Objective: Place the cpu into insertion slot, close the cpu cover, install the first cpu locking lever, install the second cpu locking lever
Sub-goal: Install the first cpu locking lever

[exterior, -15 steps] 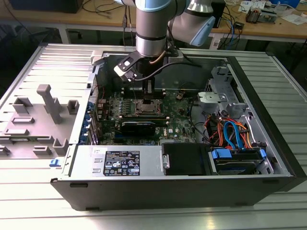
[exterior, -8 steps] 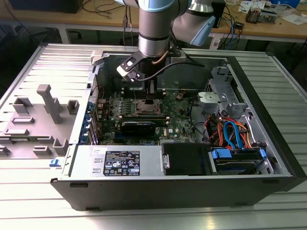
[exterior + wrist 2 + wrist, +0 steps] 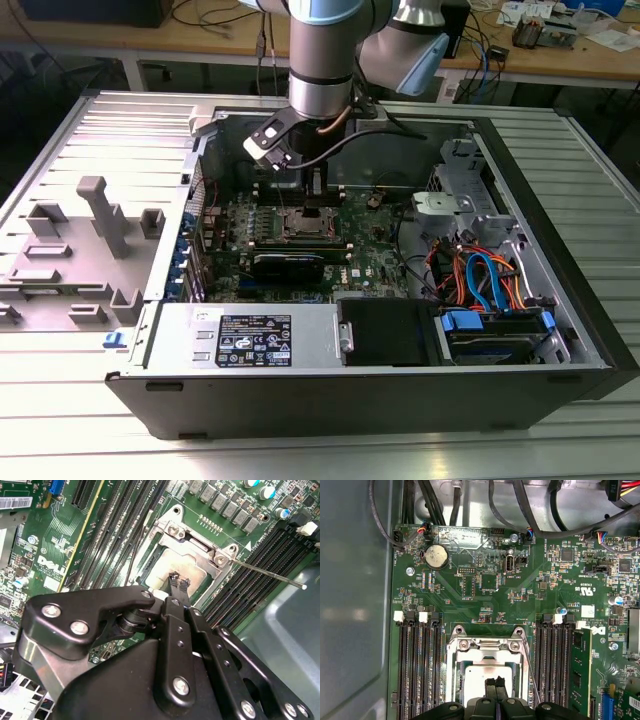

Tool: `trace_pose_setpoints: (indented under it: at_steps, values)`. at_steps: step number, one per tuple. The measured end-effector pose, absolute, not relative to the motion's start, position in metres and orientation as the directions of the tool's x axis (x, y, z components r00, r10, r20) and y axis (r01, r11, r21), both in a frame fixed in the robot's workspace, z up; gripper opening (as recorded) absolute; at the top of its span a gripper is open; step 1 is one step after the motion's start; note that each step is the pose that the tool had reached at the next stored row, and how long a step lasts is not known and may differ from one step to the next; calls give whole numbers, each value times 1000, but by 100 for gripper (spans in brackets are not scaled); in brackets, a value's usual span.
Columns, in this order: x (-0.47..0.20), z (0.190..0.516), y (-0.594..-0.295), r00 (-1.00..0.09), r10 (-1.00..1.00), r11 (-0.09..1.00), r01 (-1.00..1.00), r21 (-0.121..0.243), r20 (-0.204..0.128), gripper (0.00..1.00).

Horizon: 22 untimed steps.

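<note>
Gripper (image 3: 179,582): black linkage and knuckles bulked closest to the lens in the second wrist view; fingertips pinched together with nothing seen between them, poised just above the cpu.
Cpu (image 3: 170,569): dull silver square directly beneath the fingertips, seated in the insertion slot (image 3: 303,224).
Cpu cover (image 3: 485,645): silver frame lying flat around the chip, its window open under the gripper (image 3: 495,682).
Locking lever (image 3: 265,573): thin metal rod reaching out from the cover's corner, slanting away from the fingertips across the neighbouring memory slots (image 3: 417,670).
Memory slots: long black rows flanking the socket on both sides of the gripper.
Motherboard (image 3: 485,580): green board spreading outward from the socket, with a coin cell (image 3: 435,556) well beyond the fingertips.
Case (image 3: 400,390): black tower lying on its side, open-topped, the arm reaching down into it; orange and blue cables (image 3: 480,280) bundled far from the gripper (image 3: 315,200).
Surface (image 3: 70,400): ribbed pale metal tabletop under the case, carrying a grey fixture (image 3: 100,210) well apart from the arm.
Room: wooden bench (image 3: 560,60) behind, strewn with cables.
</note>
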State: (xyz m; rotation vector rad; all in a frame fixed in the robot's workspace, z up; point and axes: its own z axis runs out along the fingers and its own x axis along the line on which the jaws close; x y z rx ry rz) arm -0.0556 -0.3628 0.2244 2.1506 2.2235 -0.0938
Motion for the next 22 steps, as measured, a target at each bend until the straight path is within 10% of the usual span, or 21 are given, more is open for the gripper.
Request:
trace_pose_setpoints:
  at_steps: [22]
  values:
    - [-56,238,-363,-154,985,154,988,-11,-71,11]
